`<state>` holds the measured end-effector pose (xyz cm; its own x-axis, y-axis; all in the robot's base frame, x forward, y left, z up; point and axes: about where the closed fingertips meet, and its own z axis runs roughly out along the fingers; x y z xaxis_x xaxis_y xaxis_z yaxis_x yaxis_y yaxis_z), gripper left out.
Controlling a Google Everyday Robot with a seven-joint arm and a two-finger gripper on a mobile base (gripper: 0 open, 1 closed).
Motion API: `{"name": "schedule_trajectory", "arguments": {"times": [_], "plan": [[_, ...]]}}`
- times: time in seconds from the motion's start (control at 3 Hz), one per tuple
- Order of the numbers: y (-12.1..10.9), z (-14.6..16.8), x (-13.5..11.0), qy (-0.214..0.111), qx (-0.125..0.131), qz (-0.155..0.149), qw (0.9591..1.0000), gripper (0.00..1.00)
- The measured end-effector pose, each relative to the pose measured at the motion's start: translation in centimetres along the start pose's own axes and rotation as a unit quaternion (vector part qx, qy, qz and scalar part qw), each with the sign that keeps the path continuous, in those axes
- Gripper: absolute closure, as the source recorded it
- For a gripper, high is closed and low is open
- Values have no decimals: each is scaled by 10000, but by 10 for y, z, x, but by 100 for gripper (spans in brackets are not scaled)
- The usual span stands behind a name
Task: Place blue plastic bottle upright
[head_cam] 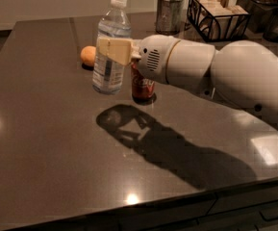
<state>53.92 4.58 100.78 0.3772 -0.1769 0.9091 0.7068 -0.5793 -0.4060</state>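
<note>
The blue plastic bottle (106,74), clear with a white cap and a pale label, is held nearly upright over the back middle of the dark table (47,143). Its base is well above the tabletop. My gripper (108,49) is shut on the bottle's middle, with one yellowish finger (115,50) across its front and the other hidden behind it. My white arm reaches in from the right. A red Coca-Cola can (142,86) stands right of the bottle, partly hidden under my wrist.
An orange fruit (88,56) lies just left of and behind the bottle. A metal cup of white items (170,9), a black wire basket (216,11) and dark containers (269,4) line the back right. The table's front edge runs along the bottom.
</note>
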Motion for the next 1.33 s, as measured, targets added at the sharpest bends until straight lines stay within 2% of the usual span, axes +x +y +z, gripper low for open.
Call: {"name": "schedule_trajectory", "arguments": {"times": [0.67, 1.33], "plan": [[-13, -16, -14, 19, 454, -562, 9974, 100], [-16, -30, -36, -209, 640, -963, 9931, 100]]}}
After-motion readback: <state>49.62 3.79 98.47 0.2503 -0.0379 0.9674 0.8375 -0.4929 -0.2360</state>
